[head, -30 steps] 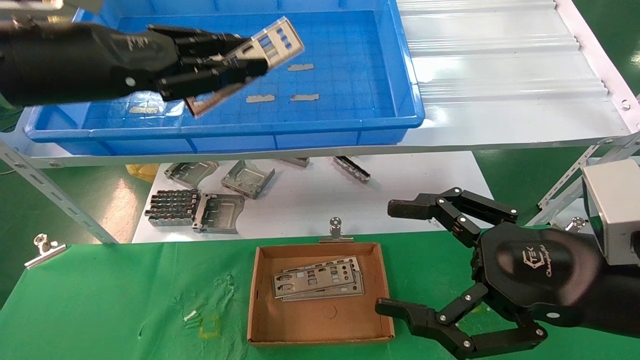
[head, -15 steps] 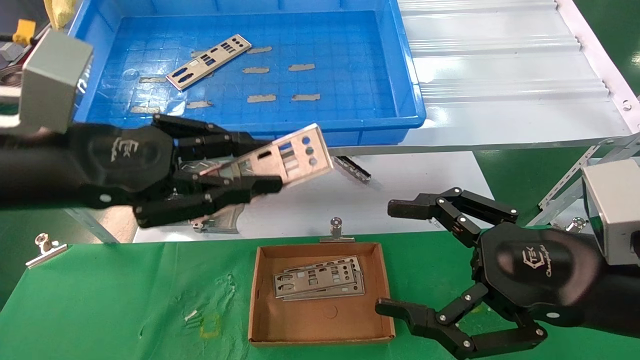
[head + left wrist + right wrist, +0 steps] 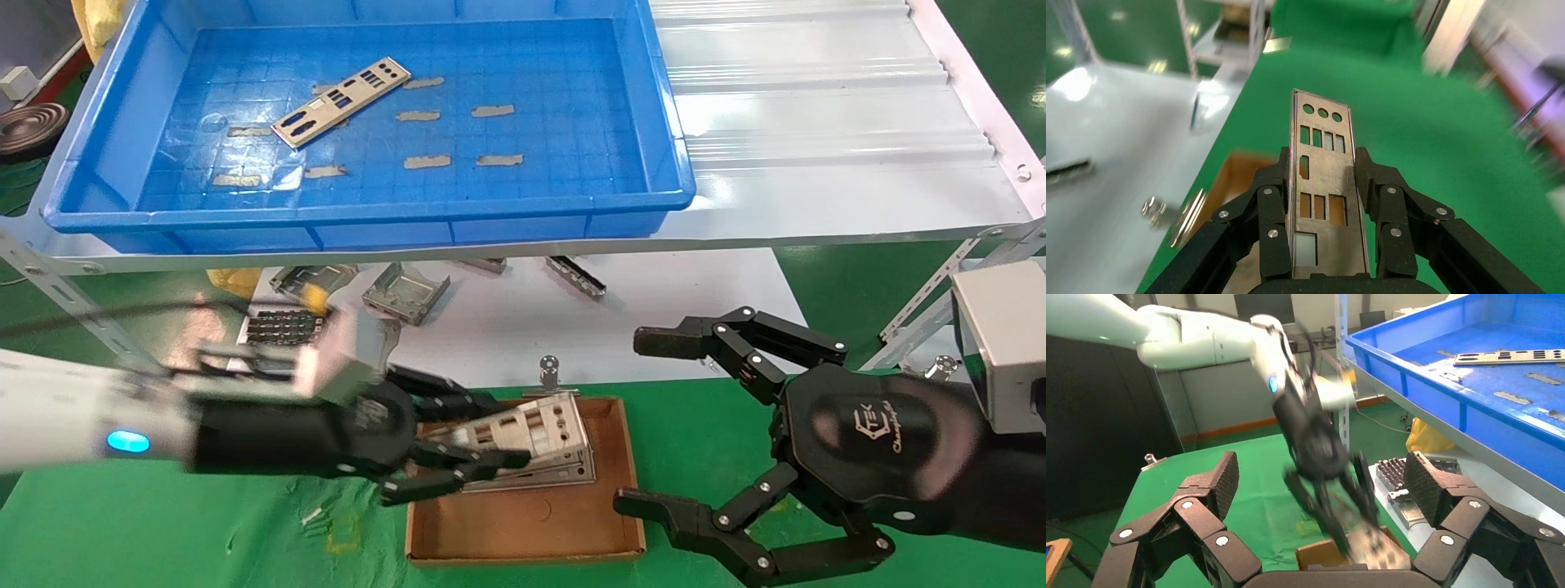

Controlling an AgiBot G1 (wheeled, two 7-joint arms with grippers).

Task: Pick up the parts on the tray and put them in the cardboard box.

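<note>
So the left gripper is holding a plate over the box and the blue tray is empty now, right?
Not quite: the tray is not empty. The head view shows one plate in it. The left gripper does hold a plate over the box.

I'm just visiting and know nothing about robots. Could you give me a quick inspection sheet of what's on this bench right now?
Surface: green cloth in front; grey shelf behind it.
Job's things: one plate lies in the blue tray; a stack of plates lies in the cardboard box; another plate is held over the box.
Clutter: grey tape patches in the tray; metal brackets on white sheet below the shelf; binder clips at the cloth edge.
End effectors: left end effector shut on the held plate, over the box; right end effector open, idle beside the box.
Cables: a black one at the left arm.
Surroundings: green floor.
</note>
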